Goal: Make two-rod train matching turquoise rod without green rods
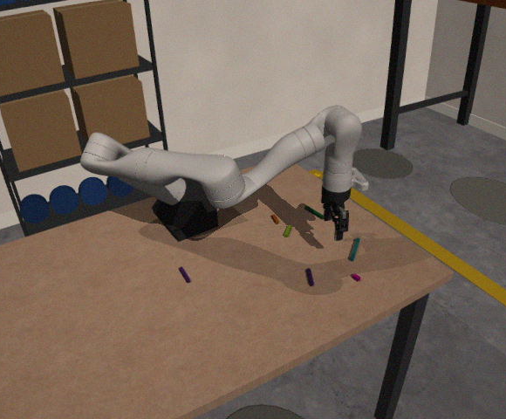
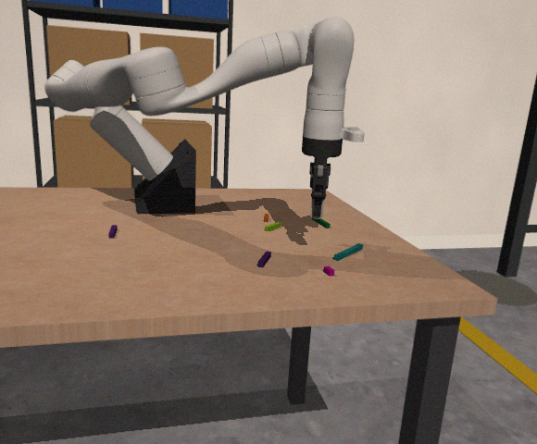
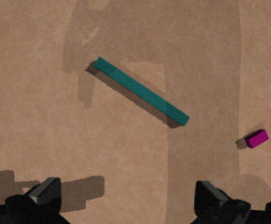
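I see my gripper (image 1: 339, 223) spread wide, holding nothing, hanging above the table (image 1: 109, 342) beside the turquoise rod (image 1: 354, 249). The magenta rod (image 1: 355, 277) lies near the turquoise rod's end, apart from it.

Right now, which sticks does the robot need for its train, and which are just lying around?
Needed: turquoise rod (the measure), orange rod, one purple rod.
Lying about: lime rod, green rod, magenta rod, other purple rod.

High corner, table-level side, downward wrist.
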You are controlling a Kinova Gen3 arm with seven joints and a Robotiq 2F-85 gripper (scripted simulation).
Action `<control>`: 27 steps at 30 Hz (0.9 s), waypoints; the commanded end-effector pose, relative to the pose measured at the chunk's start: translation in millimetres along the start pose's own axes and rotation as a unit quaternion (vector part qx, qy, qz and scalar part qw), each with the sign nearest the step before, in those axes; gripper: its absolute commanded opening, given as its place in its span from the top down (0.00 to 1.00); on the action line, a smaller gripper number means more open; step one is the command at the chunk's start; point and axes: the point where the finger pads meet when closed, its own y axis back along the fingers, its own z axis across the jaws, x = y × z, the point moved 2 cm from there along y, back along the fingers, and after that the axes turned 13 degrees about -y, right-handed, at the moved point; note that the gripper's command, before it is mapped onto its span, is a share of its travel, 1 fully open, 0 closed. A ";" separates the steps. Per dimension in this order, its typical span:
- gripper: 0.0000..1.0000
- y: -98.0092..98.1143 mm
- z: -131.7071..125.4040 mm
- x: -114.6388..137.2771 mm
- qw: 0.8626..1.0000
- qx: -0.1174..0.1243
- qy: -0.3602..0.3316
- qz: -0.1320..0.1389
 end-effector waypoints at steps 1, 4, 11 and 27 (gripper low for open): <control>0.00 2.0 3.3 -3.9 1.000 0.003 -0.019 0.002; 0.00 2.4 3.4 -5.3 1.000 0.003 -0.028 0.002; 0.00 5.4 4.5 -16.9 0.995 0.010 -0.099 0.002; 0.00 11.7 8.7 -47.0 0.964 0.022 -0.267 -0.002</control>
